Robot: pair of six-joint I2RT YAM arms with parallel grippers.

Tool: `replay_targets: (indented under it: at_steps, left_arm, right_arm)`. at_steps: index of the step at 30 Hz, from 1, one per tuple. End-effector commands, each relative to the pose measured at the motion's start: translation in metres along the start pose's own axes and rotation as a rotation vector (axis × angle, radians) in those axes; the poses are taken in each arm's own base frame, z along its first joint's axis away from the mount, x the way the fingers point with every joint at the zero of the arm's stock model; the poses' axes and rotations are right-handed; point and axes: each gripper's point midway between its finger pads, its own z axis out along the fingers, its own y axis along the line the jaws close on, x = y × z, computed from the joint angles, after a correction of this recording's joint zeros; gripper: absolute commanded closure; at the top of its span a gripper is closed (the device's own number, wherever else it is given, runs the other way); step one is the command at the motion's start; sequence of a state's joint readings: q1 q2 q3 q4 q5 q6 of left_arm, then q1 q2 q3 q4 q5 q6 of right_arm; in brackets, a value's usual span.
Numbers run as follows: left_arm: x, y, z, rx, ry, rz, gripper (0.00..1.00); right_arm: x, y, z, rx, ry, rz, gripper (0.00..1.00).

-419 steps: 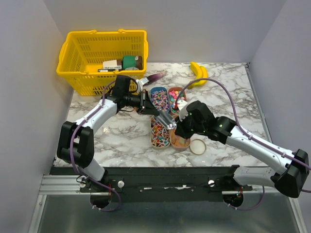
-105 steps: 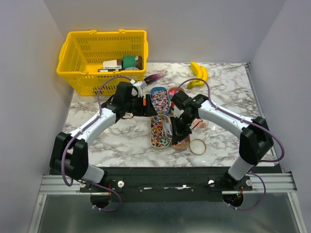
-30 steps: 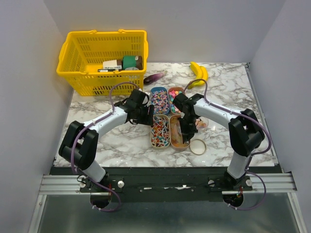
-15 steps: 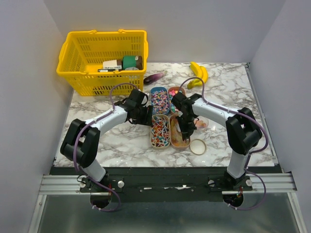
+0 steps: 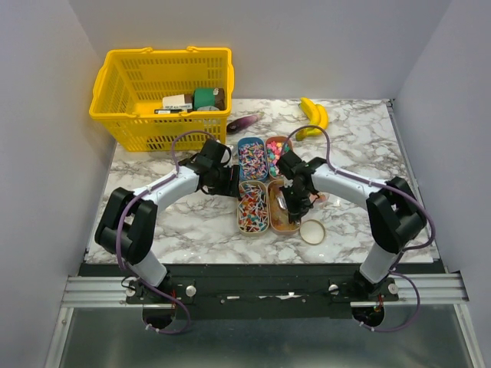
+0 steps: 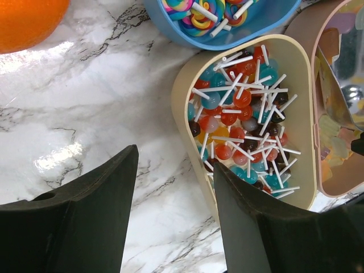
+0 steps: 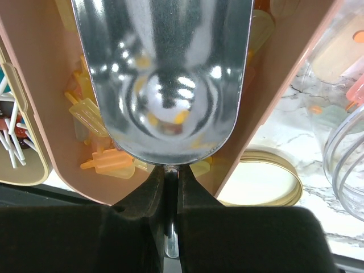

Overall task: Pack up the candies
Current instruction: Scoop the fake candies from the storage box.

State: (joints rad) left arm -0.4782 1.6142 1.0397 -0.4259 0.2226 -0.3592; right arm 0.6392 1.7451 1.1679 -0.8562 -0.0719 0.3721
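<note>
Filling the oval trays point(image 6: 181, 114) on the marble table point(image 6: 85, 102), the candies point(image 6: 242, 122) are tiny: round red, teal and dark heads on white sticks, also pale yellow pieces. The left gripper point(image 6: 170, 227) stands wide and empty beside them; the right gripper point(image 7: 170, 185) pinches a metal scoop point(image 7: 162, 74).

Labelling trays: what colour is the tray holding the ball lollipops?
Cream, the lollipop tray; shows best in the left wrist view.
</note>
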Motion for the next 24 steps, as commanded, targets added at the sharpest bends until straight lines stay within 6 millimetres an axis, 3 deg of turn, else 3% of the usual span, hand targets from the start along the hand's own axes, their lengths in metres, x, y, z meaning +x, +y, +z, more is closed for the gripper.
replay_targets:
  at_steps: [1, 11, 24]
  left_arm:
    - [-0.012, -0.007, -0.001, 0.039, -0.028, 0.000, 0.35]
    - [-0.017, -0.003, -0.003, 0.039, -0.043, -0.017, 0.35]
    - [-0.018, 0.000, -0.003, 0.037, -0.042, -0.026, 0.35]
  right_arm:
    - [-0.006, 0.001, -0.006, -0.033, -0.072, -0.024, 0.99]
    - [-0.006, 0.010, -0.031, -0.096, -0.148, -0.065, 0.99]
    - [0.015, 0.011, -0.041, -0.117, -0.159, -0.075, 0.99]
